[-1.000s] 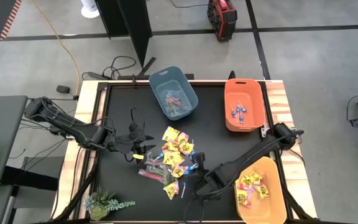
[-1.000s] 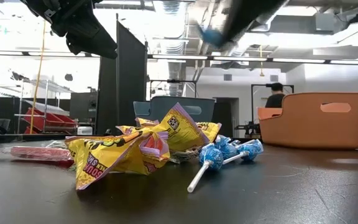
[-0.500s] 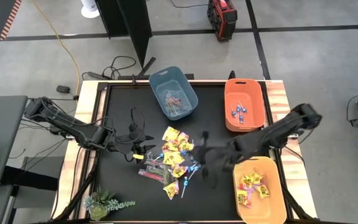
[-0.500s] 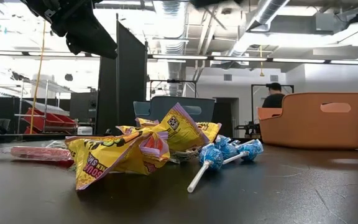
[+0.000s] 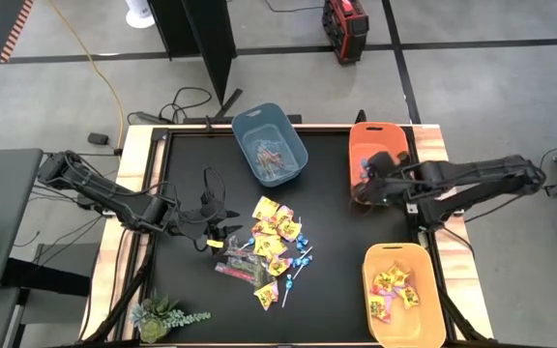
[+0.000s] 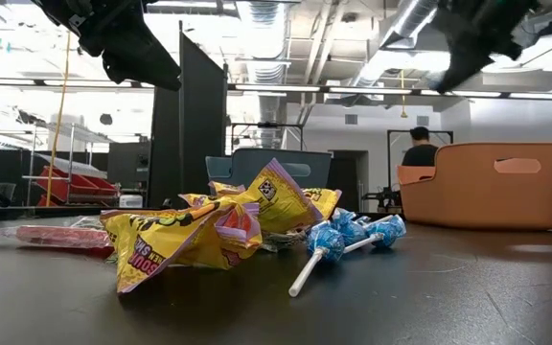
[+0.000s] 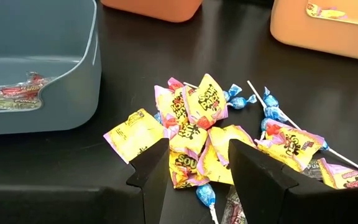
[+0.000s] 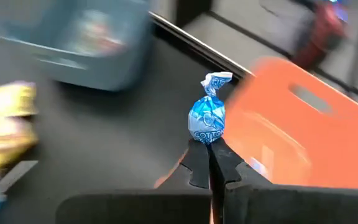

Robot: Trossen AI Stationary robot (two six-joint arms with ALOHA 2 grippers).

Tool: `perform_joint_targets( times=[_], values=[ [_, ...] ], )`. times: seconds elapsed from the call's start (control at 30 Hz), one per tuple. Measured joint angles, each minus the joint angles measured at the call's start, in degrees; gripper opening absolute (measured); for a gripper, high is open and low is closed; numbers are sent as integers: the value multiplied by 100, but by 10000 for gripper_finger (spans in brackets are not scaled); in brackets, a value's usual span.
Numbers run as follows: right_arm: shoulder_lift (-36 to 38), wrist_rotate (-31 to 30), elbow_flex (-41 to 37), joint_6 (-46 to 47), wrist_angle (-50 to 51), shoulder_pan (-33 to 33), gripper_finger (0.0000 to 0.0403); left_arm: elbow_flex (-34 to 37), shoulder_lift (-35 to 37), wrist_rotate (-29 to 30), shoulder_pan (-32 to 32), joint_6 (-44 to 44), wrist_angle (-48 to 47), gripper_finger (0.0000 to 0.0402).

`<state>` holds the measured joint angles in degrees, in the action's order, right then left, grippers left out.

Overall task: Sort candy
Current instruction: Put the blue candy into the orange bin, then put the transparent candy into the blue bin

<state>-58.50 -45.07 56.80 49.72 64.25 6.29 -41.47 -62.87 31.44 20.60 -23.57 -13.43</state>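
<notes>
High view, from left to right: the left gripper [image 5: 222,232] hangs with its fingers apart and nothing between them, just beside the candy pile [image 5: 274,246] of yellow packets, blue lollipops and pinkish sticks in the middle of the black table [image 5: 191,300]. Behind the pile stands the blue-grey bin [image 5: 270,143] with a few pinkish sticks in it. Farther right, the right gripper [image 8: 212,163] is clamped on the stick of a blue-wrapped lollipop [image 8: 207,119] at the orange bin [image 5: 380,161], where other lollipops lie; the yellow-orange bin [image 5: 404,295] nearer the front holds yellow packets.

A candy pile [image 5: 274,249] lies at frame centre, one bin [image 5: 270,143] above it, two bins [image 5: 383,135] [image 5: 404,296] stacked along the right side.
</notes>
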Motion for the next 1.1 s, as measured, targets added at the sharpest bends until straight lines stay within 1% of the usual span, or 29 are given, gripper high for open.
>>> perform_joint_targets(
  times=[0.07, 0.13, 0.2, 0.27, 0.37, 0.5, 0.67, 0.77, 0.9, 1.03, 1.1],
  values=[
    [17, 66, 1, 229, 356, -214, 0, 0, 0, 0, 0, 0, 2, 160],
    [1, 161, 2, 273, 484, -391, 4, 0, 0, 0, 0, 0, 3, 160],
    [-72, 174, 2, 257, 466, -501, 16, 0, 0, 0, 0, 0, 4, 160],
    [-150, 174, 3, 255, 542, -596, 37, 0, 0, 0, 0, 0, 7, 160],
    [-325, 181, 4, 281, 717, -788, 78, 0, 0, 0, 0, 0, 7, 160],
    [-590, 183, 4, 366, 897, -1006, 145, 1, 0, 1, 0, -2, 6, 160],
    [-862, 160, 4, 213, 848, -1048, 226, 2, 0, 11, 0, 2, 3, 160],
    [-920, 135, 4, -157, 464, -896, 252, 2, 0, 15, 0, 44, -21, 160],
    [-901, 122, 4, -1101, -739, -398, 259, 190, -126, -68, 0, 196, 20, 160],
    [-893, 122, 9, -2135, -2039, 277, 259, 346, -502, -386, 0, 387, 6, 160],
    [-916, 122, 11, -2398, -2501, 606, 259, 350, -757, -746, 0, 370, 16, 160]
  ],
)
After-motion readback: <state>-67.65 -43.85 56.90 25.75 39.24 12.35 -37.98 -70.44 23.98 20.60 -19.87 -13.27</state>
